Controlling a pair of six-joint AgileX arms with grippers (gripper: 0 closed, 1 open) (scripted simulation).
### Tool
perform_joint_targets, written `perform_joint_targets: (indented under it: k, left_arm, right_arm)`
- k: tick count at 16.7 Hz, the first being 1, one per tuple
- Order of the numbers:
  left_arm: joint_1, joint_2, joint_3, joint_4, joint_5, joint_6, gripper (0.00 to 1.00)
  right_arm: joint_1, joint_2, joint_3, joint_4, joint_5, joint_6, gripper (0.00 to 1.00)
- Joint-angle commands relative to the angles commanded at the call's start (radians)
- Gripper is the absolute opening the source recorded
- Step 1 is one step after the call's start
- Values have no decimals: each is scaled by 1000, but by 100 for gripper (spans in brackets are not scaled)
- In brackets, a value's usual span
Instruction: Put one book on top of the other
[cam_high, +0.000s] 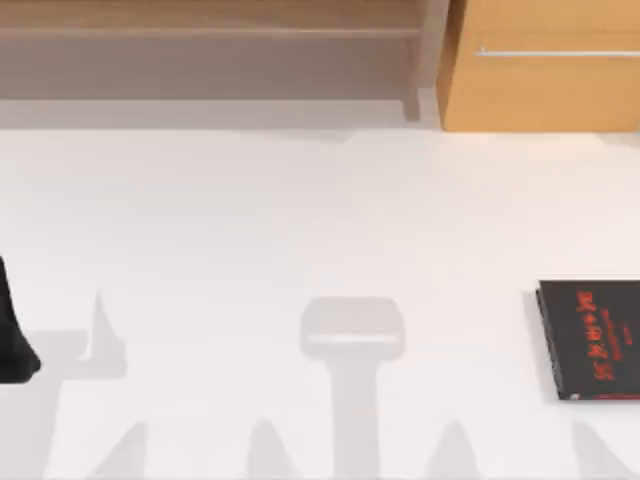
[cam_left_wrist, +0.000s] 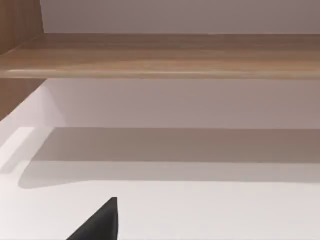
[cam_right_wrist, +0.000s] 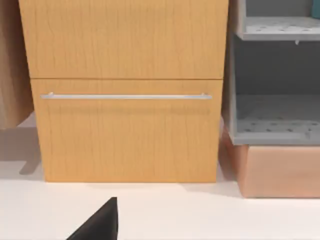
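Note:
The other book (cam_high: 592, 340), thin and black with red lettering, lies flat on the white table (cam_high: 300, 220) at the far right edge, partly cut off by the picture's border. The one book is out of view. A dark part of my left arm (cam_high: 12, 340) shows at the table's far left edge, far from the black book. In the left wrist view a black tip of my left gripper (cam_left_wrist: 100, 225) hangs over bare table. The right wrist view shows a like black tip of my right gripper (cam_right_wrist: 100, 225), facing the cabinet.
A low wooden shelf (cam_high: 210, 40) runs along the back left. A light-wood cabinet (cam_high: 545, 70) with a silver handle (cam_right_wrist: 125, 96) stands at the back right. Beside it stands a grey open shelf unit (cam_right_wrist: 275, 75) on a tan base.

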Motion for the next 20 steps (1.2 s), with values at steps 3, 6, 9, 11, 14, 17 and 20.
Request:
perform_joint_targets:
  k: [3,6,9,11,14,17,20]
  left_arm:
    - [0,0,0,0,0,0,100]
    - [0,0,0,0,0,0,100]
    - [0,0,0,0,0,0,100]
    - [0,0,0,0,0,0,100]
    - [0,0,0,0,0,0,100]
    - [0,0,0,0,0,0,100]
    - [0,0,0,0,0,0,100]
  right_arm:
    - [-3,10,9,4,-3,0,100]
    - [-32,103,93,40,-29,1,100]
    - [-82,290,246,104,-75,2,100]
    - [-124,466,372,156,-113,2,100]
    - [-193,791,584,242,-178,1,100]
    - [-264,1129,800,329,-244,0,100]
    - [-331,1422,1003,413,-307,-2,100]
